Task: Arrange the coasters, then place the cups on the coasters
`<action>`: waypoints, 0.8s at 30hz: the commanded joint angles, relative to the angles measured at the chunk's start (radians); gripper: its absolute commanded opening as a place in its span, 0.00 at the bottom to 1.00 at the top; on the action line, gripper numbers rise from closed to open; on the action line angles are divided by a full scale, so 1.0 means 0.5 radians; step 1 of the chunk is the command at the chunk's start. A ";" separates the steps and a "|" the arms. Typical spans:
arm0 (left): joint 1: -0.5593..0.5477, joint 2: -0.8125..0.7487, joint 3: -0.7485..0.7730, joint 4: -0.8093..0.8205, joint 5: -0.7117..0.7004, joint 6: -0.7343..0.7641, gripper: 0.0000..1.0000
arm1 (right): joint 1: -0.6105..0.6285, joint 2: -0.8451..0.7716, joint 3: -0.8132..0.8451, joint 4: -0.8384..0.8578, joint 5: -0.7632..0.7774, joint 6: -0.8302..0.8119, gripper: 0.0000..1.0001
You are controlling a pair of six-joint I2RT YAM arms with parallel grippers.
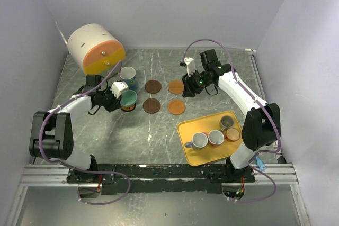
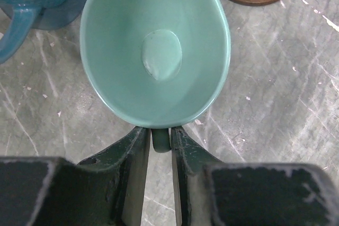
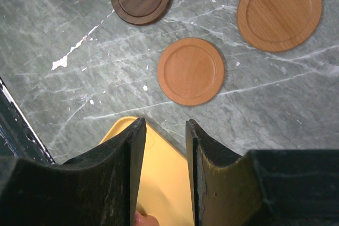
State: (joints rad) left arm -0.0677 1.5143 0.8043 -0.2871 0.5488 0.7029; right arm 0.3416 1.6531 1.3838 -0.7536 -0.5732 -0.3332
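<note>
A teal cup [image 2: 156, 51] stands on a yellow-orange coaster [image 1: 127, 108]. Its handle [image 2: 160, 140] lies between the fingers of my left gripper [image 2: 159, 130], which stands slightly open with thin gaps on both sides. A blue cup [image 1: 127, 75] sits on a slate blue coaster [image 2: 74, 3] just beyond. Two dark brown coasters [image 1: 153, 86] [image 1: 151, 105] and two orange coasters [image 1: 175, 87] [image 1: 176, 107] lie bare mid-table. My right gripper [image 3: 161, 125] hangs open and empty above the table near the far orange coaster [image 3: 279, 10]. Several cups, among them a grey one [image 1: 199, 140], stand on the tray.
A yellow tray [image 1: 209, 154] lies at the near right; its corner [image 3: 159, 183] shows under my right fingers. A big white-and-orange cylinder [image 1: 95, 48] lies at the back left, close behind the blue cup. White walls close in the table on three sides.
</note>
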 commanded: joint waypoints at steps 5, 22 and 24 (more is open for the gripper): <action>0.000 -0.105 0.005 -0.048 -0.022 0.080 0.33 | -0.010 -0.092 -0.021 0.017 0.057 -0.014 0.38; 0.000 -0.496 0.108 -0.295 -0.094 -0.021 0.48 | 0.205 -0.692 -0.369 -0.362 0.495 -0.445 0.53; 0.000 -0.551 0.135 -0.305 -0.124 -0.110 0.53 | 0.288 -0.759 -0.429 -0.418 0.507 -0.473 0.53</action>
State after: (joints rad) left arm -0.0677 1.3060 0.8261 -0.4065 0.5125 0.7170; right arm 0.4110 1.3468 1.2163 -0.8680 -0.3916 -0.4923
